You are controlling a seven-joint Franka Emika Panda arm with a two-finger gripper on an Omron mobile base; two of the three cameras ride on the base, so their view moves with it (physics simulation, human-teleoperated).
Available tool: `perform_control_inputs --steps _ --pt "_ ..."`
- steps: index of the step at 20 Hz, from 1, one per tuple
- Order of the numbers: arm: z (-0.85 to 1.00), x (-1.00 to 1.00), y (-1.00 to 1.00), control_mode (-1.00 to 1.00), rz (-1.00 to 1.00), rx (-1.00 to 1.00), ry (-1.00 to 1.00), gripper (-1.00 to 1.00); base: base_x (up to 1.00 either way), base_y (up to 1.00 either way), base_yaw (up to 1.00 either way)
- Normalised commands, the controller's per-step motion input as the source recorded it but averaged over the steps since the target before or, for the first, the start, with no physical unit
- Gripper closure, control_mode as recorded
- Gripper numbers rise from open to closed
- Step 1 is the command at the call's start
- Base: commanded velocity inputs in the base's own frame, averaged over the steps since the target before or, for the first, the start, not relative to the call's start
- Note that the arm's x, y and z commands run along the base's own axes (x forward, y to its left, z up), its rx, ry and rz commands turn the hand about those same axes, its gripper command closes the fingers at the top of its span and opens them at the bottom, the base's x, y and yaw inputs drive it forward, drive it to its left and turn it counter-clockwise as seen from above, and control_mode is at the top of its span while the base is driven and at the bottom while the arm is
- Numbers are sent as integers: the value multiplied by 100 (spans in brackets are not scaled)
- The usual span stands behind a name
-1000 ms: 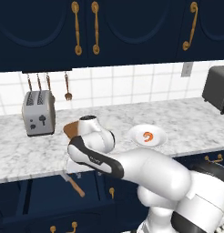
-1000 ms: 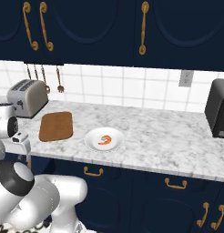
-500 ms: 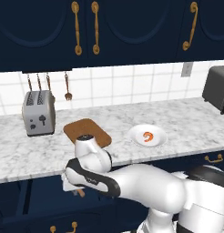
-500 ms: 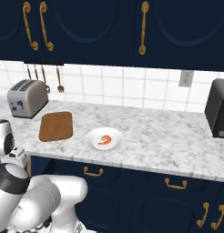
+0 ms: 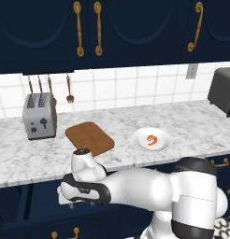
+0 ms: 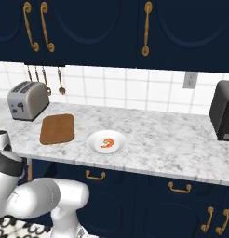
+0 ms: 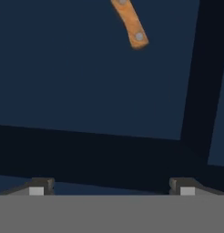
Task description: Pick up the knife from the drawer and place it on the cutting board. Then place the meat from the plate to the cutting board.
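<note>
The hand view looks down into the open navy drawer (image 7: 86, 77). The brown wooden handle of the knife (image 7: 131, 25) lies on the drawer floor at the top of that view; its blade is cut off by the frame. My gripper (image 7: 111, 186) hangs open above the drawer, short of the handle, with nothing between its fingertips. On the counter the brown cutting board (image 5: 89, 137) (image 6: 57, 128) lies bare. Right of it stands the white plate (image 5: 138, 138) (image 6: 94, 142) with the orange-red meat (image 5: 153, 139) (image 6: 106, 143) on it. My arm bends low in front of the counter edge.
A silver toaster (image 5: 39, 115) stands left of the board, with brass-handled utensils (image 5: 69, 88) hanging on the tiled wall behind it. A black appliance (image 5: 223, 91) sits at the counter's far right. Navy upper cabinets hang overhead.
My arm has dropped from over the counter to below its front edge, uncovering the cutting board and hiding the knife in the left base view. The jaws stayed open.
</note>
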Motion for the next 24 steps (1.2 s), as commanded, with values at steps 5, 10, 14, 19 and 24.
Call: perform_control_inputs --steps 5,10,14,19,24 --pt "-31 7 16 -100 0 0 1 -100 0 0 0" --pt "-17 -5 0 -100 0 -4 14 -100 0 0 0" --pt "0 -32 0 -100 4 -10 28 -100 0 0 0" --pt "-11 -72 0 -100 7 -9 19 -100 0 0 0" --pt "-20 -94 0 -100 7 -9 10 -100 0 0 0"
